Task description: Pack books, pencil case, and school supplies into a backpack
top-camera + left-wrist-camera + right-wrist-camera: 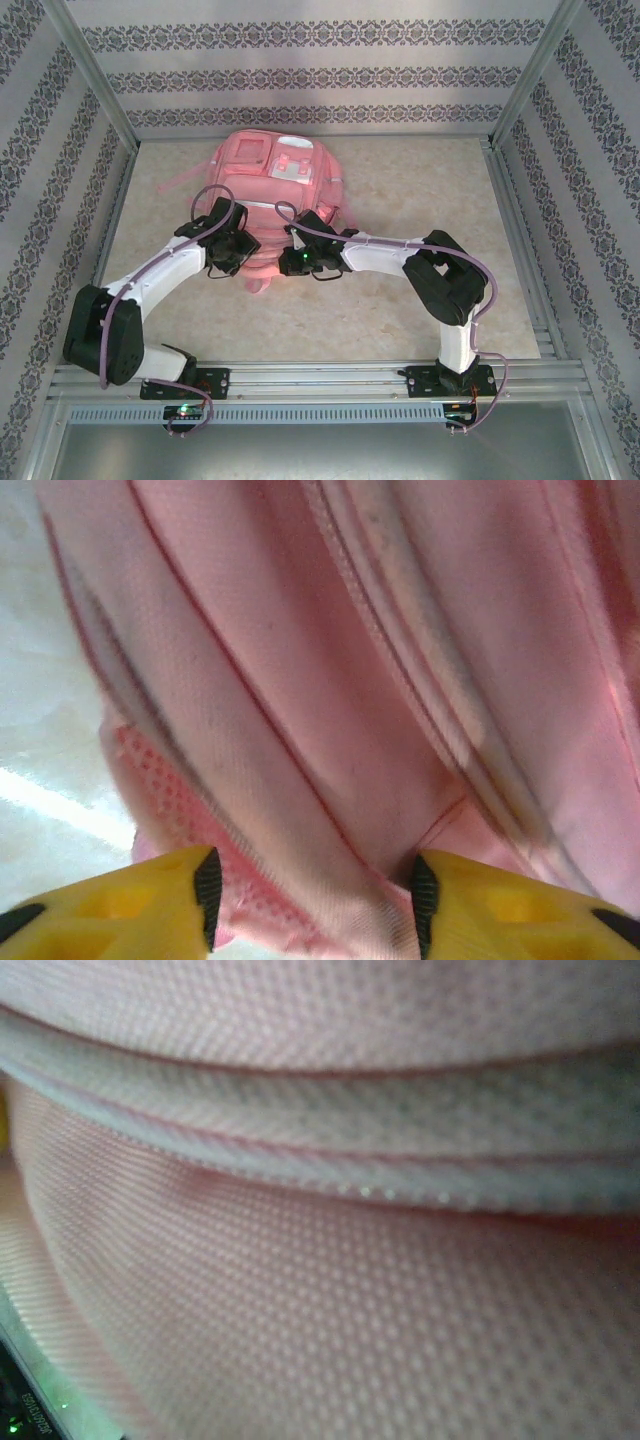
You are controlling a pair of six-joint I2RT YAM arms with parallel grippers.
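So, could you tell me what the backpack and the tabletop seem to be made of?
The backpack looks like matte pink woven synthetic fabric: a fine grid weave shows close up, with pale piping along the seams. The tabletop looks like pale mottled stone or laminate; which one is unclear.

Overhead, the left end effector (228, 250) and right end effector (300, 255) cover the backpack's (275, 170) near edge, fingertips hidden. Right wrist: fabric close up, weave visible, which part unknowable. Left wrist: yellow fingers (120, 910) cropped at the bottom.
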